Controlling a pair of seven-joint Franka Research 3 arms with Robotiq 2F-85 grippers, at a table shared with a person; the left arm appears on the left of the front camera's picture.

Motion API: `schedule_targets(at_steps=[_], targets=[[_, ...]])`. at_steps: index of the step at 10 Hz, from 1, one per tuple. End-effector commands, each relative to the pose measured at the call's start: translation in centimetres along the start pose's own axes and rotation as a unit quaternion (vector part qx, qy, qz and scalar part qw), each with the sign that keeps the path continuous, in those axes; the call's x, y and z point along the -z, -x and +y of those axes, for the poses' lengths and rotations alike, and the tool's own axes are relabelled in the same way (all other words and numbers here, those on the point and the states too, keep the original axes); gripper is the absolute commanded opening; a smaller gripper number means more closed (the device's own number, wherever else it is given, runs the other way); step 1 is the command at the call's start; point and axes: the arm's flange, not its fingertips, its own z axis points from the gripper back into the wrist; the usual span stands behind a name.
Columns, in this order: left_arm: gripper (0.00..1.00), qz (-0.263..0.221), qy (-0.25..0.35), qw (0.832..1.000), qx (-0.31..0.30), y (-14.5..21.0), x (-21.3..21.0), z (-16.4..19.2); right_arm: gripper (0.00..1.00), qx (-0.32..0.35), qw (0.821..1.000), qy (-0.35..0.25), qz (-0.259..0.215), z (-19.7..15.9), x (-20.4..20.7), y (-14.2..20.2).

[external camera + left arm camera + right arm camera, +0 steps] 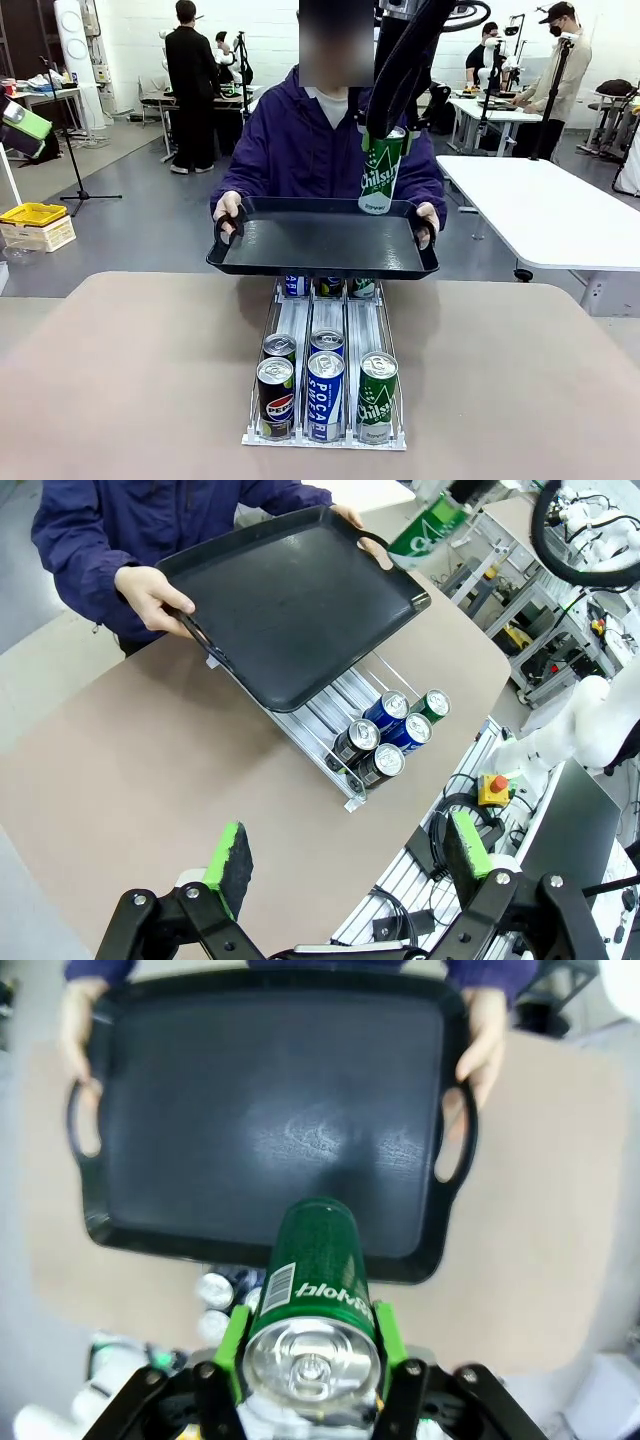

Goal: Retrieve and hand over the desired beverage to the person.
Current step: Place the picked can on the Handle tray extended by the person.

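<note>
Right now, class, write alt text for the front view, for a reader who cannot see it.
The right gripper holds a green can upright over a black tray that a person holds out across the table. Nearer the camera, a rack on the table holds three rows of drink cans.

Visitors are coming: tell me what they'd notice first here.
The right pincer grips a green Chilsung can upright over the black tray that the person holds out in both hands at the table's far side. A rack mid-table holds more cans in three lanes.
</note>
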Motion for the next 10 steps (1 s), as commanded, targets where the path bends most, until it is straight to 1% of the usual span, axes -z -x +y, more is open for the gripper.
schedule_targets(at_steps=[1, 3, 4, 8, 10], targets=[[1.00, -0.005, 0.008, 1.000, 0.008, 0.1, 0.0, 0.0, 0.58, 0.010, 1.000, 0.003, 0.011, 0.6, -1.4, -4.0], [1.00, -0.005, 0.008, 1.000, 0.008, 0.1, 0.0, 0.0, 0.58, 0.012, 0.999, -0.005, 0.042, 0.2, 0.3, -6.5], [1.00, -0.005, 0.008, 1.000, 0.008, 0.1, 0.0, 0.0, 0.58, 0.009, 0.999, -0.001, 0.048, 0.3, 1.1, -7.4], [1.00, -0.005, 0.008, 1.000, 0.008, 0.1, 0.0, 0.0, 0.58, -0.009, 0.996, 0.019, 0.085, 0.8, 5.4, -9.1], [1.00, -0.005, 0.008, 1.000, 0.008, 0.1, 0.0, 0.0, 0.58, -0.015, 0.995, 0.025, 0.094, 0.9, 6.8, -9.4]])
